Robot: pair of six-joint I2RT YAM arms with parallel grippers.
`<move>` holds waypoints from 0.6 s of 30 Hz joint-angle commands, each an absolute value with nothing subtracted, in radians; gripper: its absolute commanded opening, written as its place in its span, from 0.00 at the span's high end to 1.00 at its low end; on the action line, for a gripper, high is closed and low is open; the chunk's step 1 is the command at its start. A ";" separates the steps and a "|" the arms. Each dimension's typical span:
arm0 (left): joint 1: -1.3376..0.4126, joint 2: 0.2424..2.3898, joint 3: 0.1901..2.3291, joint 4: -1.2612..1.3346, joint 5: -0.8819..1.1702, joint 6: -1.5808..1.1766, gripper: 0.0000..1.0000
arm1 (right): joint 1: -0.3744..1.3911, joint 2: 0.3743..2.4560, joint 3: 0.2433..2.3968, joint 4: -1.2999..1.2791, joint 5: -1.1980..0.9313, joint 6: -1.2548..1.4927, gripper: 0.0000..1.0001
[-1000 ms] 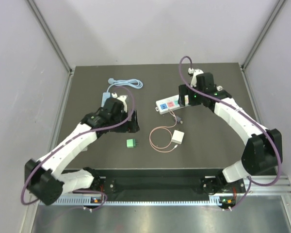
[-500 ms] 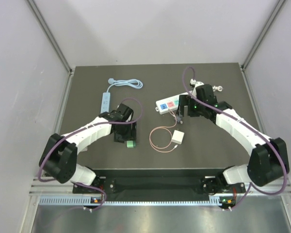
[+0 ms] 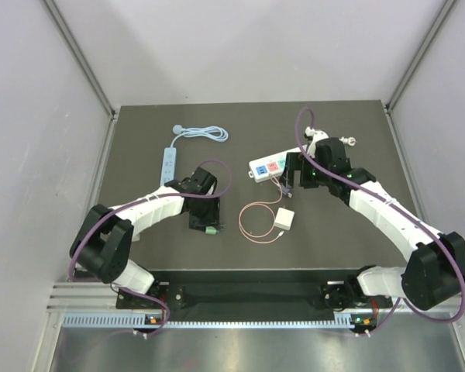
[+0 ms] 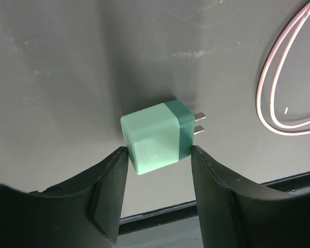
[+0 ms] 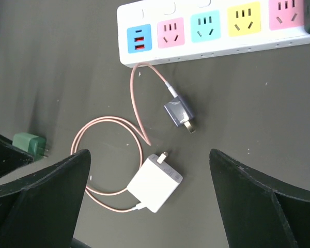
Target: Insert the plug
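So the dark table (image 3: 240, 124) has the white power strip (image 5: 206, 28) lying flat toward the back right. It has a blue USB block, then pink, teal, yellow and pink sockets. A pale blue strip (image 3: 169, 161) with its own cord sits back left.

The right gripper (image 5: 149, 152) hangs above the pink cable (image 5: 132, 93), fingers spread wide with nothing between them. Under it is the white charger (image 5: 155, 183), with the cable looped beside it.

The left gripper (image 4: 159, 152) is down near the front edge, and its two fingertips touch opposite sides of the green plug (image 4: 155, 137). That plug lies on the table, prongs toward the cable loop, well apart from the white strip. Smallest bit is a grey USB plug (image 5: 178, 113), on the end of the pink cable just below the strip.
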State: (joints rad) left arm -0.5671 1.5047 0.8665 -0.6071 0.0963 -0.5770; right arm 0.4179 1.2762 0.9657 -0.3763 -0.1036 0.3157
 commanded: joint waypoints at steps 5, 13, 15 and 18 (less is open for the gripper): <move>-0.581 1.554 0.903 -0.575 0.078 -0.561 0.47 | 0.437 1.227 0.946 -0.325 -0.114 0.314 0.04; -0.656 1.514 0.934 -0.644 0.036 -0.624 0.32 | 0.442 1.224 0.946 -0.331 -0.115 0.307 0.04; -0.698 1.473 0.946 -0.661 0.018 -0.618 0.25 | 0.443 1.217 0.946 -0.333 -0.115 0.305 0.04; -0.703 1.433 0.963 -0.690 0.008 -0.551 0.18 | 0.445 1.206 0.948 -0.337 -0.115 0.302 0.04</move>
State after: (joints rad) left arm -0.6971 1.5024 0.9096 -0.6495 0.0486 -0.5976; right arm 0.4301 1.2556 0.9424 -0.3687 -0.1070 0.3141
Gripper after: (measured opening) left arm 0.805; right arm 0.964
